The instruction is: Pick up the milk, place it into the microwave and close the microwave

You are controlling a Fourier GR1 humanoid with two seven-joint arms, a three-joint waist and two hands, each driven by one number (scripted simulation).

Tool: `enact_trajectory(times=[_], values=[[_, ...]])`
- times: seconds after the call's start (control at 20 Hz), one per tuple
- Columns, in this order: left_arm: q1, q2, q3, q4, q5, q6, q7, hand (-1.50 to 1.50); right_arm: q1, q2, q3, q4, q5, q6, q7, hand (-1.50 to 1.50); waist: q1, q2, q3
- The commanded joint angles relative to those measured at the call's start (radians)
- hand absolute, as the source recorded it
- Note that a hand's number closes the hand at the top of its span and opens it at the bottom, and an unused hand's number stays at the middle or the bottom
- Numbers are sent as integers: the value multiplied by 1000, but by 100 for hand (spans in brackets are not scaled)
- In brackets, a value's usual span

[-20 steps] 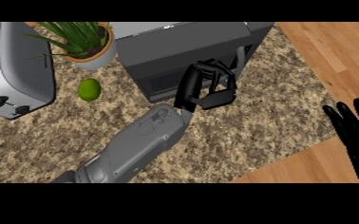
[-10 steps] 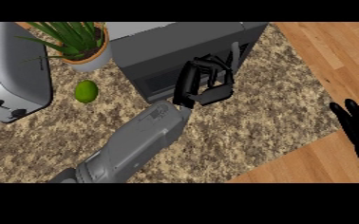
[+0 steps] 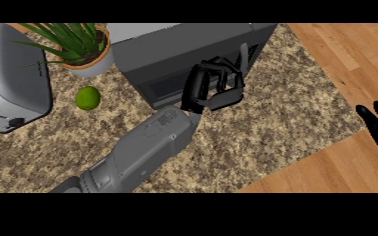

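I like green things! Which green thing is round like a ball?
The lime on the counter. The other green thing, the plant in its pot, has long thin pointy leaves instead.

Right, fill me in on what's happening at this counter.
The robot's left hand is up against the front of the microwave, fingers curled, at the door. No milk shows in this view. The right hand rests at the right edge. A lime and a potted plant sit to the left.
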Motion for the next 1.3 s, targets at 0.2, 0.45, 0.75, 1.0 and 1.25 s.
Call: enact_trajectory(times=[0.2,0.45,0.75,1.0,1.25], values=[[-55,0,18,81,45,-13,-23,150,-2,-18,-14,-14,-43,-4,27,-150,-19,11,1],[-64,0,12,88,68,-23,-36,150,-25,-42,-33,-22,-68,-11,51,-150,-11,11,-1],[-81,0,-2,94,86,-24,-57,150,-41,-58,-44,-4,-101,-8,65,-150,-14,20,2],[-81,0,-13,107,107,-36,-69,150,-53,-75,-31,-31,-140,18,76,-150,-9,15,1],[-88,0,-26,118,116,-37,-88,150,-59,-101,-29,-20,-167,39,95,-150,-2,20,2]])
